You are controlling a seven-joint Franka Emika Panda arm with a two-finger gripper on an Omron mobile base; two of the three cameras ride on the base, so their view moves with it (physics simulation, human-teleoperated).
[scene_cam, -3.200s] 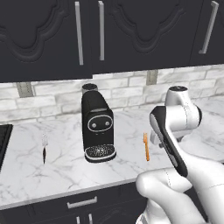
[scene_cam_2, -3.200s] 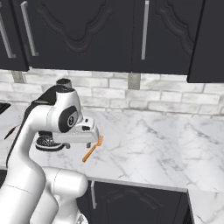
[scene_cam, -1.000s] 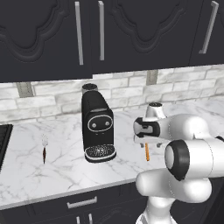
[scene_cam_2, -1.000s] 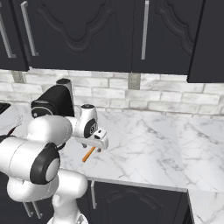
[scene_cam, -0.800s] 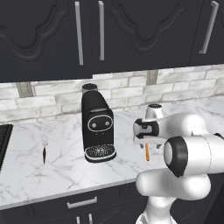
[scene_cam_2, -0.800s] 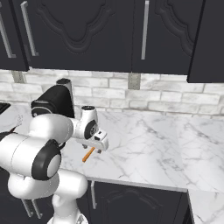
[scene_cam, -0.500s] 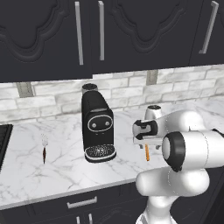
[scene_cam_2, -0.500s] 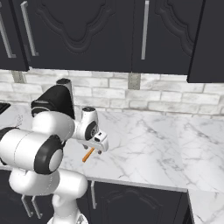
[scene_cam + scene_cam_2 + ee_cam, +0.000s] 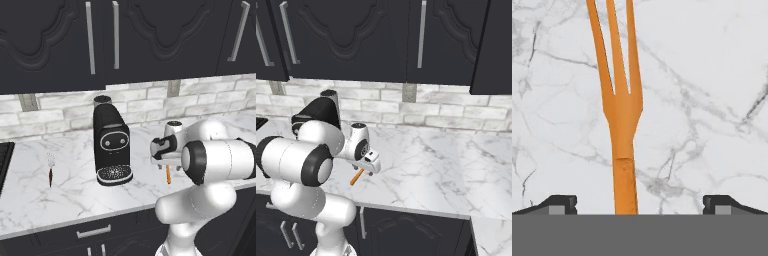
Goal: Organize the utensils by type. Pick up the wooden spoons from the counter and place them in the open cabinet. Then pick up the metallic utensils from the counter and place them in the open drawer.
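An orange fork (image 9: 623, 120) lies on the white marble counter (image 9: 712, 100), prongs pointing away from the hand. My gripper (image 9: 640, 202) hangs open right above its handle, one fingertip on each side and neither touching it. From the base, the gripper (image 9: 164, 161) points down at the orange fork (image 9: 168, 175) to the right of the coffee machine; the right base view shows the gripper (image 9: 371, 166) and fork (image 9: 357, 176) too. A silver fork with a dark handle (image 9: 50, 168) lies far to the left. The open cabinet and open drawer are out of view.
A black coffee machine (image 9: 111, 145) stands on the counter (image 9: 75, 195) just left of the gripper. A dark cooktop edge (image 9: 4, 160) sits at the far left. Closed dark wall cabinets (image 9: 115, 35) hang above. Bare marble (image 9: 431, 165) stretches to the right.
The arm has shifted its elbow while the hand stayed over the orange fork. Over the last second the hand has crept slightly lower, jaws staying wide. Neither fork has moved.
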